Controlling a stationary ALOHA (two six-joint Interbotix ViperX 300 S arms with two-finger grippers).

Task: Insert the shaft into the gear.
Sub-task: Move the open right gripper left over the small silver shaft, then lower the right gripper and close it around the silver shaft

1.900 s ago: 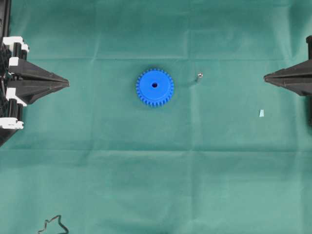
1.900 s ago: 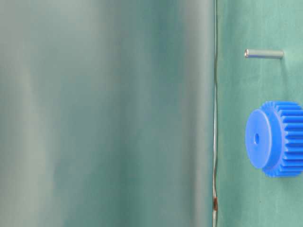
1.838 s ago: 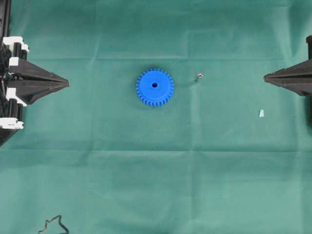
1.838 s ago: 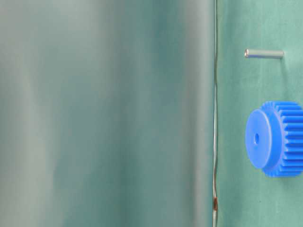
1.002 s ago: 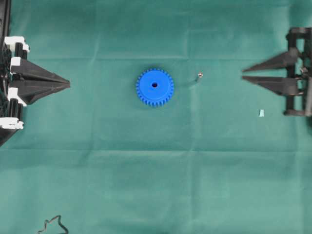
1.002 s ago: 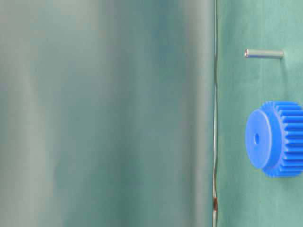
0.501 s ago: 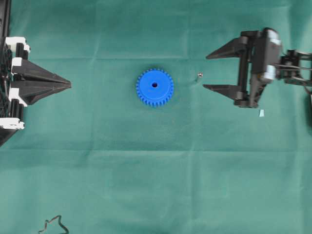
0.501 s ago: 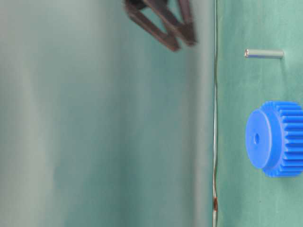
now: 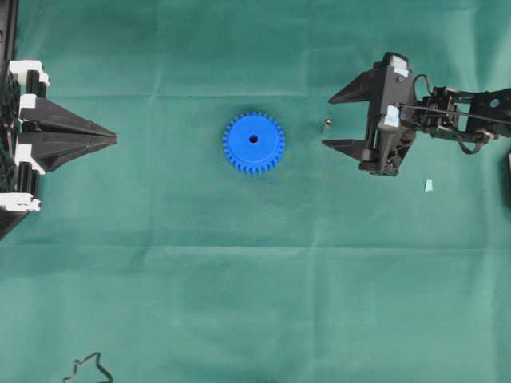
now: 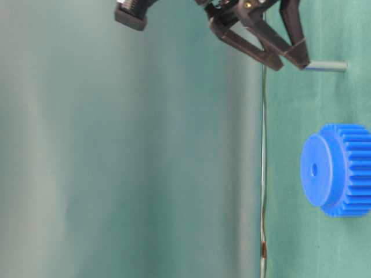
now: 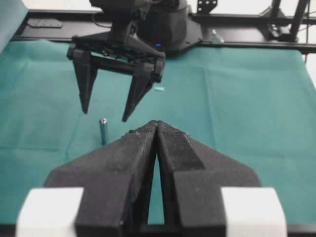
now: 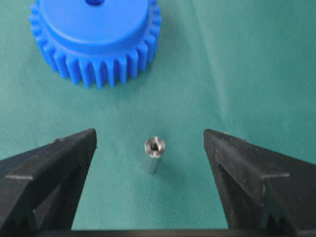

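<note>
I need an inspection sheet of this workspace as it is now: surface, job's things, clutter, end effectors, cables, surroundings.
Surface: green cloth, creased, covering the table.
Job's things: bright blue plastic toothed gear lying flat, centre hole empty; tiny silvery metal shaft standing upright on the cloth, apart from the gear.
Clutter: small pale blue-white scrap; dark thin wiry loop at the cloth's near edge.
End effectors: right end effector open, its fingers either side of the shaft, not touching it; left end effector shut, empty.
Cables: thin wires along the right arm.
Surroundings: black frame rails behind the table.

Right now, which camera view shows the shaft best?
The right wrist view: the shaft stands upright, sharp, between open fingers. Overhead it is a speck; the left wrist view shows it small; table-level partly hides it.
</note>
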